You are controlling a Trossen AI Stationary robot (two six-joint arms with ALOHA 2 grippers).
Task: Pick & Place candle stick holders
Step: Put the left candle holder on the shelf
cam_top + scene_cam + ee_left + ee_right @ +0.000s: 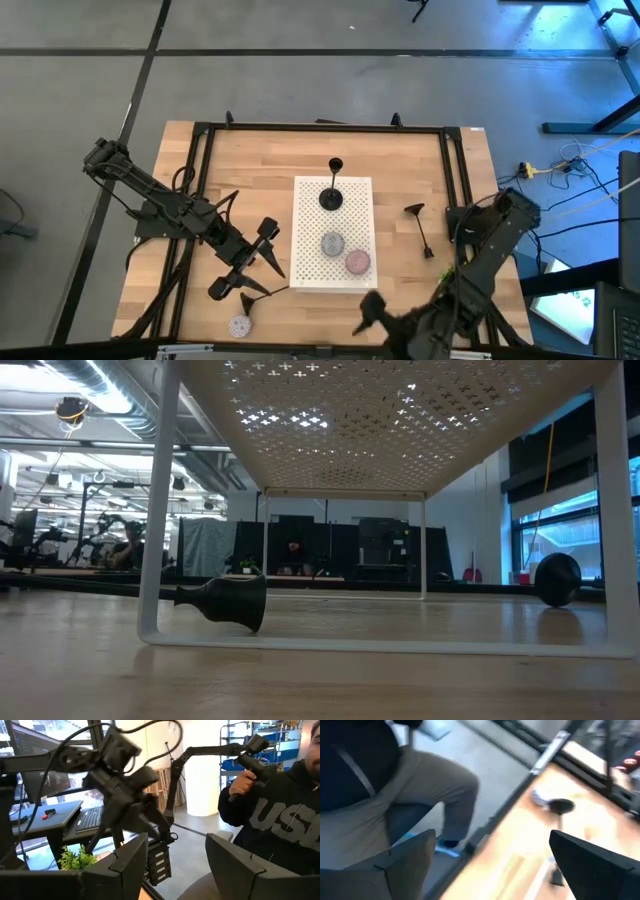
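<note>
A white perforated stand [333, 232] sits mid-bench. On its top one candle stick holder [332, 190] stands upright at the far end, and two round speckled discs [345, 253] lie toward the near end. A second holder [419, 229] lies on its side on the bare wood right of the stand, well apart from it. A third holder [251, 288] lies tipped on the wood left of the stand, near the left hand [247, 268] — its fingers stand apart, with nothing between them. The left arm reaches in high from the bench's [260, 170] left edge. The right hand [372, 318] hangs at the near edge, fingers spread in its wrist view, empty. A far strip of the wood is open.
</note>
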